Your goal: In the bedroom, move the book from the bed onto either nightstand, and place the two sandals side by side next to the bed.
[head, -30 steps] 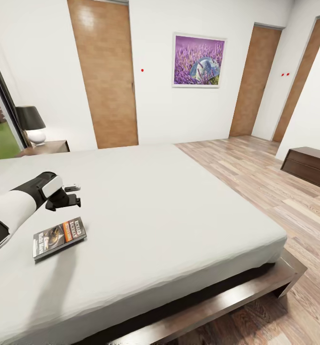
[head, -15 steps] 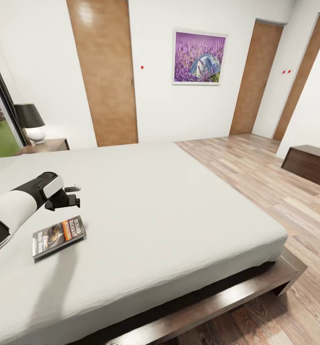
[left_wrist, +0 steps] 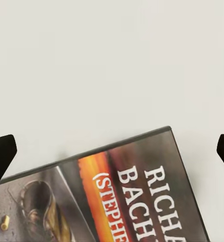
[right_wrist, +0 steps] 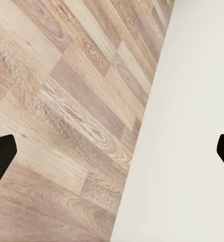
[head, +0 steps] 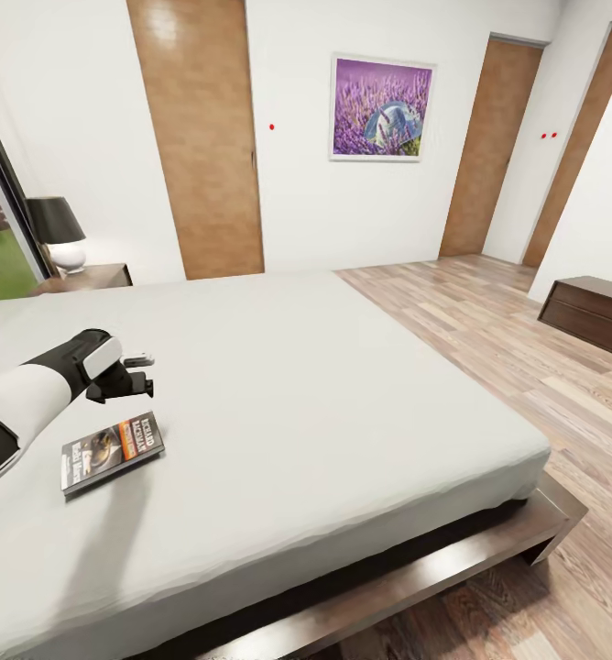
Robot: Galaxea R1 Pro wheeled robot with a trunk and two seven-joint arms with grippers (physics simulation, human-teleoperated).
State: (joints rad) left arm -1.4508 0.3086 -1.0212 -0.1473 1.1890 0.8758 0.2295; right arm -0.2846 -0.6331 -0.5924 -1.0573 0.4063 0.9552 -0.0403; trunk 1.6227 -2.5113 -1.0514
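Head view: book lies flat on the bed near its front-left part; left gripper hovers just beyond it, apart. Nightstand sits far back w/ a lamp.

Left wrist view: jaws spread wide, book below, off-centre.

Right wrist view: right gripper open, empty, over floor.

Risk: thin book, soft mattress; fingers may slide over the cover.
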